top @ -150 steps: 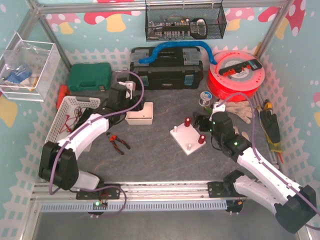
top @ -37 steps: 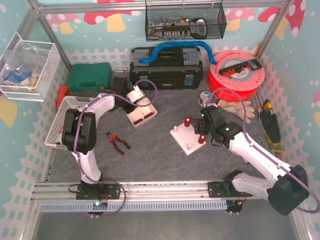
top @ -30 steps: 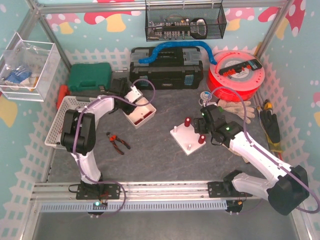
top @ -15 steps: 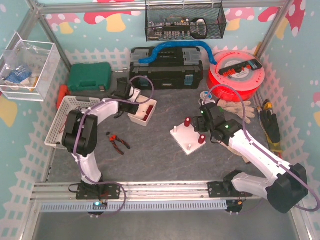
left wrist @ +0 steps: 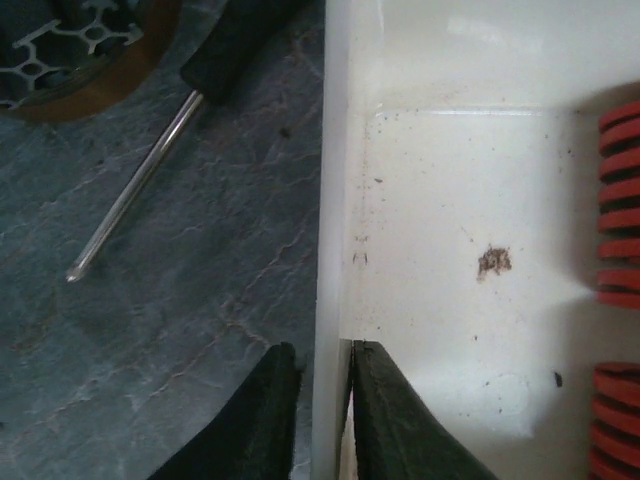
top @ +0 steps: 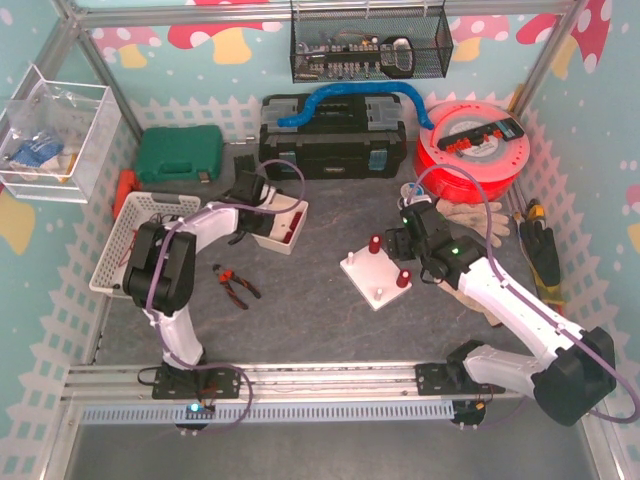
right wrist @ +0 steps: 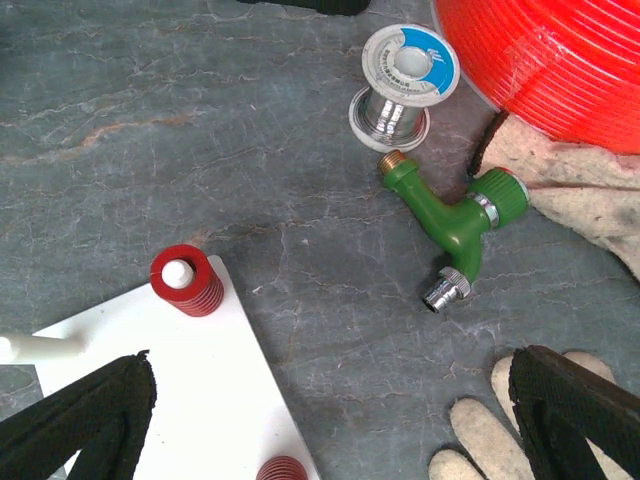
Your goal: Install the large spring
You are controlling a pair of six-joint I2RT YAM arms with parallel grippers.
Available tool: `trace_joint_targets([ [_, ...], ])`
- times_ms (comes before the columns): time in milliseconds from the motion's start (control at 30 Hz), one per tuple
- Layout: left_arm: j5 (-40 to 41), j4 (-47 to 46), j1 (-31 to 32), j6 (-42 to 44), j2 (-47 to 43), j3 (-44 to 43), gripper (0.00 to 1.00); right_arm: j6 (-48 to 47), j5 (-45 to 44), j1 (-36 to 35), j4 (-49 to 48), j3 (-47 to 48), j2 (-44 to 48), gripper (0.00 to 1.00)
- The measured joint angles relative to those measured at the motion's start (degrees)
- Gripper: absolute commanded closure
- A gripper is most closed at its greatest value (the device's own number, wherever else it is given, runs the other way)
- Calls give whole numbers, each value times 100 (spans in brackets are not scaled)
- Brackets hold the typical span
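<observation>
A white box (top: 283, 222) stands on the table in front of the toolbox. Two red coil springs (left wrist: 620, 200) lie in it, cut off at the right edge of the left wrist view, so I cannot tell which is the large spring. My left gripper (left wrist: 322, 400) (top: 262, 205) is slightly open over the box's side wall (left wrist: 333, 200), one finger outside and one inside. The white peg plate (right wrist: 180, 400) (top: 378, 275) carries a red spring (right wrist: 186, 280) on one peg and another (right wrist: 280, 468) at its near edge. My right gripper (right wrist: 330, 415) (top: 405, 240) hangs wide open beside the plate, holding nothing.
A screwdriver (left wrist: 140, 180) lies left of the box. Pliers (top: 237, 285) and a white basket (top: 135, 240) are on the left. At the back are a black toolbox (top: 335, 135) and a red reel (top: 472, 150). A green tap (right wrist: 455, 215), a solder spool (right wrist: 405, 75) and gloves (top: 470, 218) lie by the right gripper.
The left arm has come down to the white box and turned it slightly. The right gripper has drifted slightly away from me, still open.
</observation>
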State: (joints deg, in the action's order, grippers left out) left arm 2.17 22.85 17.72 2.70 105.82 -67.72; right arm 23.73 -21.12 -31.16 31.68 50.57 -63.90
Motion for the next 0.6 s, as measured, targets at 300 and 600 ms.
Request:
trace_joint_targets([
  [300, -144, 151, -175, -24, -164, 9, 53, -13, -74, 0, 9, 85, 0, 4],
  [600, -693, 564, -184, -1023, -835, -789, 63, 76, -96, 0, 96, 289, 44, 5],
])
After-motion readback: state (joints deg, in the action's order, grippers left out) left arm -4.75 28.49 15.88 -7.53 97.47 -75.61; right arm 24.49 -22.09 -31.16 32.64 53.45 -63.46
